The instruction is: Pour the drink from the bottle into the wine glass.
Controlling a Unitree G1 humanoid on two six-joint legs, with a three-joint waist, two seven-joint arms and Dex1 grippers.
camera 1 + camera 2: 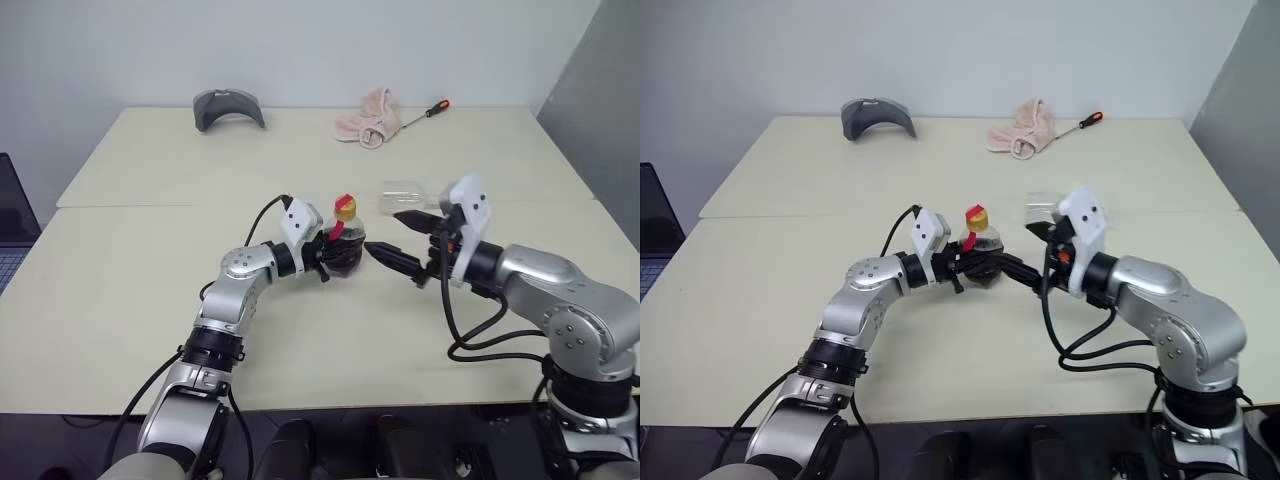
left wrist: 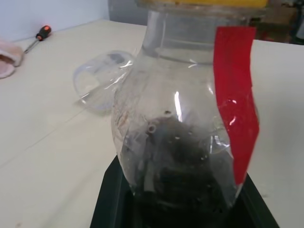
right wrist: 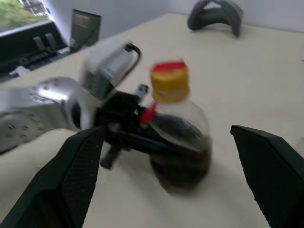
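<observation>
Beige desk is carrying everything. Left hand is gripping the bottle low on its body, holding it upright, cap on, dark drink filling the lower part. Right hand is hovering just beside the bottle with fingers spread wide, holding nothing. Wine glass is lying on its side just beyond both hands.

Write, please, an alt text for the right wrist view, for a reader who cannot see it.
A small clear plastic bottle with a yellow-and-red cap, holding dark brown drink, stands on a beige table, gripped by the left tool. The right tool's two black fingers frame it, wide open. A grey curved object lies behind.
</observation>
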